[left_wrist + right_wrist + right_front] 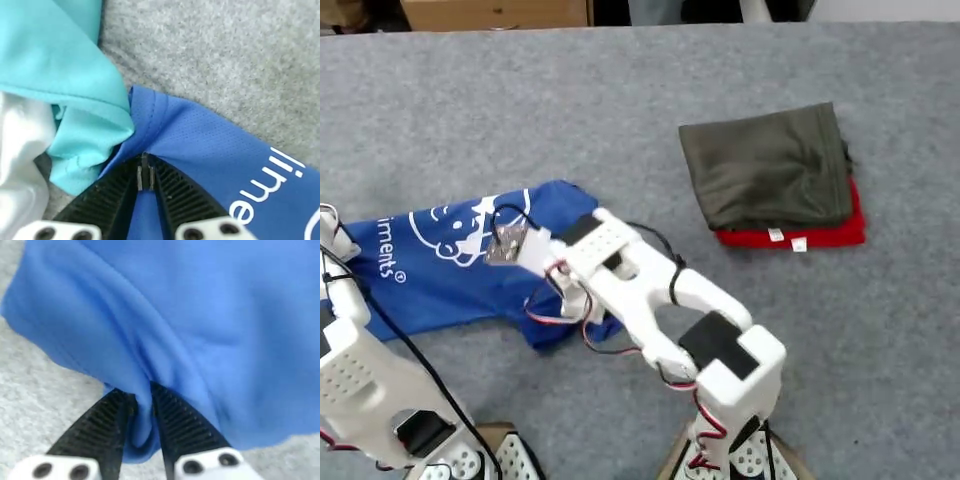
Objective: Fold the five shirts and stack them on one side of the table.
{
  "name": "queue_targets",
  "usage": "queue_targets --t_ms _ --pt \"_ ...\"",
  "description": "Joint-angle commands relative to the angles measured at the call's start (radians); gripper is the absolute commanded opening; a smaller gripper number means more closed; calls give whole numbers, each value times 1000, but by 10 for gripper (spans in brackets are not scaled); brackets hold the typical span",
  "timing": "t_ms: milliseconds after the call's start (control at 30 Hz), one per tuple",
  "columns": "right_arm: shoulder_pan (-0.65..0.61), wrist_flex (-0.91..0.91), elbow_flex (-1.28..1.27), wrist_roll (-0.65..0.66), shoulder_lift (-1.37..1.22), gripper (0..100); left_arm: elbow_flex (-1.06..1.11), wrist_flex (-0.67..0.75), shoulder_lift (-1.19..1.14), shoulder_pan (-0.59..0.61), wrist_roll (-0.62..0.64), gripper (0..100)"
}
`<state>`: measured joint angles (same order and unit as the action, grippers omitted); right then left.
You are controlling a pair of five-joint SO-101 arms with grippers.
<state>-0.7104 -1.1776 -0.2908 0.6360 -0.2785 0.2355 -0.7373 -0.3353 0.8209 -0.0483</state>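
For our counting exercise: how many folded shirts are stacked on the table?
2. An olive-green shirt lies on top; a red shirt lies beneath it, only its edges showing. Others could be hidden underneath.

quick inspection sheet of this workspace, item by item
surface: grey felt table top
job's things: blue printed shirt spread at left; olive-green folded shirt stacked on red folded shirt at right; turquoise shirt and white shirt bunched beside the blue one
clutter: nothing seen
grippers: left gripper shut on the blue shirt's edge; right gripper shut on a fold of it
cables: black wires hang in loose loops
surroundings: brown box past far edge
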Motion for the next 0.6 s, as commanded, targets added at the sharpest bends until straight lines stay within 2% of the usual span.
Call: queue_targets --t_ms 0,267,567 --pt "25 -103 189 23 4 12 -19 12 31 24 12 30" --pt "28 -232 453 144 -44 12 -19 12 31 24 12 30" --pt "86 -422 898 253 -315 12 -19 14 31 24 12 30"
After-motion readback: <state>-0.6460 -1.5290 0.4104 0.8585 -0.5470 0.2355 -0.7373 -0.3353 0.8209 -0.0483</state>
